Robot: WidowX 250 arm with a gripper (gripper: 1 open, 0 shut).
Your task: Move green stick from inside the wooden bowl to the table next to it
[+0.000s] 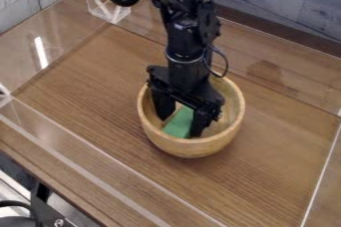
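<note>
The wooden bowl (pixel 224 134) sits in the middle of the table (pixel 94 87). Inside it lies the green stick (pixel 178 122), a bright green block partly hidden by my fingers. My gripper (pixel 180 116) points straight down into the bowl and stands open, one black finger on each side of the stick. No finger visibly presses on the block.
Clear acrylic walls (pixel 60 136) run along the table's edges. A clear folded stand (pixel 107 7) sits at the back left. Bare wood-grain surface lies left and right of the bowl.
</note>
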